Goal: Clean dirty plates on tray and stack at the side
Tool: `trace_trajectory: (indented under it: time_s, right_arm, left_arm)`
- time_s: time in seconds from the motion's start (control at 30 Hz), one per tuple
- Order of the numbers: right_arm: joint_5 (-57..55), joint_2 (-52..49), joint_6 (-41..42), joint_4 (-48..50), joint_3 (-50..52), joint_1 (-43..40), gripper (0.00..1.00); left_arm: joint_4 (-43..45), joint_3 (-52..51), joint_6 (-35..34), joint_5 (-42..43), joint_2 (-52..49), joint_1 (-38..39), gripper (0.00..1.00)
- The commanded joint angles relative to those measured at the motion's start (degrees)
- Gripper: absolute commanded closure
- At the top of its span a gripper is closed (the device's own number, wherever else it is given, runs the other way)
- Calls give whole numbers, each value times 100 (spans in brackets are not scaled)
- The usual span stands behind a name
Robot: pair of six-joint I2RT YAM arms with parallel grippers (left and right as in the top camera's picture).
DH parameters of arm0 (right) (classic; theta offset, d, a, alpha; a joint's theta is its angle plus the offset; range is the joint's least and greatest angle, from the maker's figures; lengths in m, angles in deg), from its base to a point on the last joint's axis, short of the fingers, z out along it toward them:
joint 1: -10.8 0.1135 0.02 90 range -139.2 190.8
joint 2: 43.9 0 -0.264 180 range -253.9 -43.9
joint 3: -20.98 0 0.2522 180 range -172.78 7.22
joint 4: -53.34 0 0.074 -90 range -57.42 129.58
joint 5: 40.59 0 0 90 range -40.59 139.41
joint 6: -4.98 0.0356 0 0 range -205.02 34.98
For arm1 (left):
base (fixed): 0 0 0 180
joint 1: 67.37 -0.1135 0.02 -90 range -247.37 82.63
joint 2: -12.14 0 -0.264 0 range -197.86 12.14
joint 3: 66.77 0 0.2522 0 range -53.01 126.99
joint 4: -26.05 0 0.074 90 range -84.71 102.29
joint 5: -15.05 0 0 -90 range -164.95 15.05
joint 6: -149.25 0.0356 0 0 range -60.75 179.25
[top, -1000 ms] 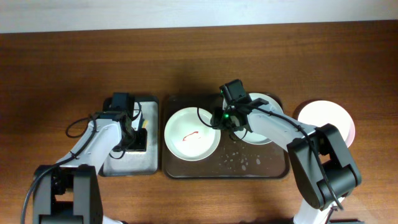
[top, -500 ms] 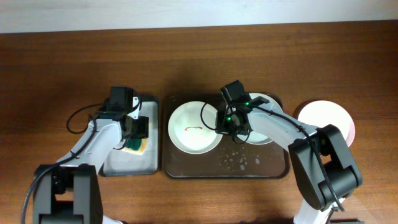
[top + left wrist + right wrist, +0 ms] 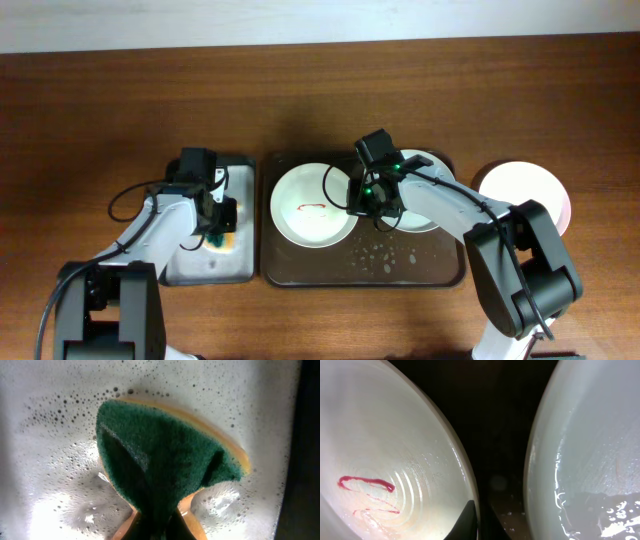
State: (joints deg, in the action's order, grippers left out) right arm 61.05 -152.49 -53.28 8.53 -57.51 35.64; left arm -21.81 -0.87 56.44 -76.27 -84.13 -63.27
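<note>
Tool (image 3: 479,522) clamps the sauce-streaked plate (image 3: 385,460), beside a wet plate (image 3: 590,450).

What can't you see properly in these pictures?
- Mint green plate: in the overhead view, the right arm covers its middle.
- Right end effector: in the right wrist view, the bottom edge cuts it off, so its grip on the white plate is unclear.
- Left end effector: in the left wrist view, the sponge hides its fingers.

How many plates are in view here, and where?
3. White plate with red sauce on the brown tray's left; mint plate on its right, partly under the right arm; pinkish plate on the table right of the tray.
</note>
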Motion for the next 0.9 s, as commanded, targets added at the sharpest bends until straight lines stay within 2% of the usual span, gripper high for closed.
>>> trace_trajectory:
  time_s: [0.0, 0.13, 0.2, 0.3, 0.43, 0.53, 0.63, 0.73, 0.87]
  right_arm:
    - [-286, -151, 7, -157, 170, -13, 96]
    - [-291, -151, 7, -153, 170, -13, 96]
    - [-291, -151, 7, -153, 170, -13, 96]
    - [-291, -151, 7, -138, 170, -13, 96]
    - [-293, -151, 7, -116, 170, -13, 96]
    - [-291, -151, 7, -116, 170, -13, 96]
    - [-293, -151, 7, -111, 170, -13, 96]
    - [-293, -151, 7, -111, 170, -13, 96]
    - [-293, -151, 7, -111, 170, -13, 96]
  left_arm:
    - [-109, 304, -59, 72, 109, -15, 100]
    - [125, 778, -57, -2, 315, -15, 100]
    - [772, 813, -57, -608, 546, -13, 100]
    - [1056, 813, -57, -822, 949, -13, 100]
    - [944, 811, -109, -975, 1766, -13, 100]
    - [654, 809, -680, -1567, 2159, 59, 100]
    - [673, 807, -702, -2516, 2280, 564, 100]
    - [691, 807, -702, -2876, 2280, 817, 100]
    - [686, 807, -702, -2872, 2280, 817, 100]
